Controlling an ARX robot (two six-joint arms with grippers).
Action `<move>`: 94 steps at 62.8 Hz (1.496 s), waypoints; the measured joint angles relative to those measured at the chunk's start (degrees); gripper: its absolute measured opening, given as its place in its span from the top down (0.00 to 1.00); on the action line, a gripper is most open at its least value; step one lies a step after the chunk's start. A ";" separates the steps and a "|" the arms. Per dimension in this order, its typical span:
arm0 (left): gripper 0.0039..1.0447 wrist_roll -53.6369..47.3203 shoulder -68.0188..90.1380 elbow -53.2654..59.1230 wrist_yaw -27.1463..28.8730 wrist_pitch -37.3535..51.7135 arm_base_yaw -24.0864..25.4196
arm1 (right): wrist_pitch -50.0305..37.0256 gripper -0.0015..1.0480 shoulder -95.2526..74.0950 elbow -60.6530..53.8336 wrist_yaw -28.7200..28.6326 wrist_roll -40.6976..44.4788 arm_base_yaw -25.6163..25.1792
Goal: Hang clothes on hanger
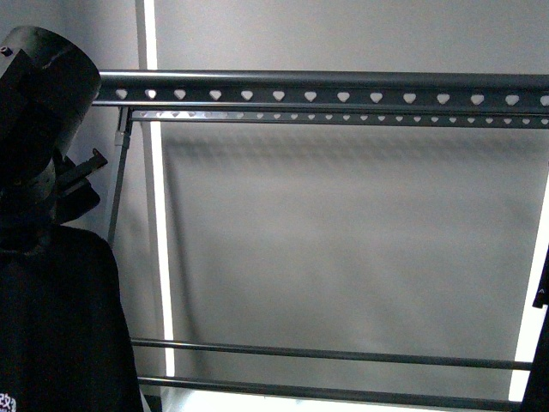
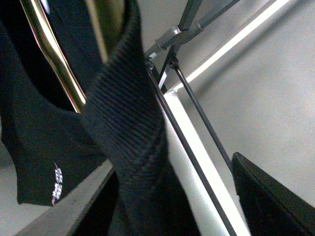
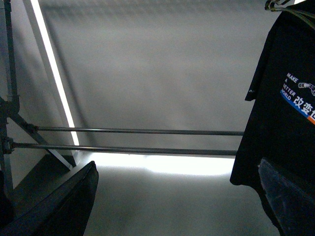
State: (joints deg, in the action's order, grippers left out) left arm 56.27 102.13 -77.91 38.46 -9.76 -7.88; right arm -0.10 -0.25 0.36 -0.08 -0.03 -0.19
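Along the bottom of the left wrist view, we see the left gripper (image 2: 172, 169) with its two dark fingers standing well apart. The ribbed collar (image 2: 125, 128) of the black short-sleeved T-shirt (image 2: 39, 147) with white print runs down between them, close against the finger at lower left. Whether anything is actually pinched there we cannot tell. A shiny brass-coloured rod (image 2: 51, 54) crosses the upper left of that frame, inside the neck opening.

In the front view the T-shirt (image 1: 60, 326) hangs below the black left arm (image 1: 43, 94) at the left edge. It sits low in the frame, apart from the large grey metal rack (image 1: 120, 180), whose top rail (image 1: 343, 90), punched with heart-shaped holes, spans the upper part.

The right gripper (image 3: 177, 164) is spread, with nothing between its fingers. Its camera shows another black T-shirt (image 3: 280, 123) at the right edge, already hanging at the rack's right end, with the rack's thin lower bars (image 3: 138, 132) behind.

We judge the step in hand to be carrying the T-shirt to the rack; it is not yet on the rail. The next move calls for raising the first T-shirt's hanger above the top rail and then lowering it on. We would watch that the cloth neither swings nor catches.
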 joint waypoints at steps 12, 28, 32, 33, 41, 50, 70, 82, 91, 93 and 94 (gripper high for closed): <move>0.75 -2.16 0.00 0.02 -0.11 1.25 0.26 | 0.00 0.07 0.00 0.00 0.00 0.00 0.00; 0.96 -3.72 0.00 2.82 -3.76 8.68 0.76 | 0.00 0.07 0.00 0.00 0.00 0.00 0.00; 0.96 -5.84 -0.31 4.31 -5.22 11.56 0.63 | 0.02 0.07 0.00 0.00 0.00 0.00 0.00; 0.96 -6.97 -0.57 5.07 -5.84 12.68 0.52 | 0.02 0.07 0.00 0.00 0.00 0.00 0.00; 0.96 -13.70 -3.67 10.47 -10.93 19.61 -0.31 | 0.02 0.07 0.00 0.00 0.00 0.00 0.00; 0.96 -22.67 -10.29 16.81 -19.96 26.43 -2.01 | 0.00 0.07 0.00 0.00 0.00 0.00 0.00; 0.96 -49.66 -22.16 23.67 -66.03 26.25 -5.92 | 0.00 0.07 0.00 0.00 0.00 0.00 0.00; 0.96 -72.57 -17.90 18.36 -84.37 23.58 -2.25 | 0.00 0.07 0.00 0.00 0.00 0.00 0.00; 0.96 -83.47 -12.79 12.24 -87.27 23.63 0.00 | 0.00 0.07 0.00 0.00 0.00 0.00 0.00; 0.96 -85.99 -11.45 10.64 -87.30 23.45 0.39 | 0.02 0.07 0.00 0.00 0.02 0.00 0.00; 0.96 -87.14 -11.02 10.10 -87.32 23.39 0.48 | 0.02 0.07 0.00 0.00 0.02 0.00 0.00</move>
State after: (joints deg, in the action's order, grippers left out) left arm -30.87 91.11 -67.81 -48.86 13.63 -7.40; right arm -0.08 -0.25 0.36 -0.05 -0.03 -0.19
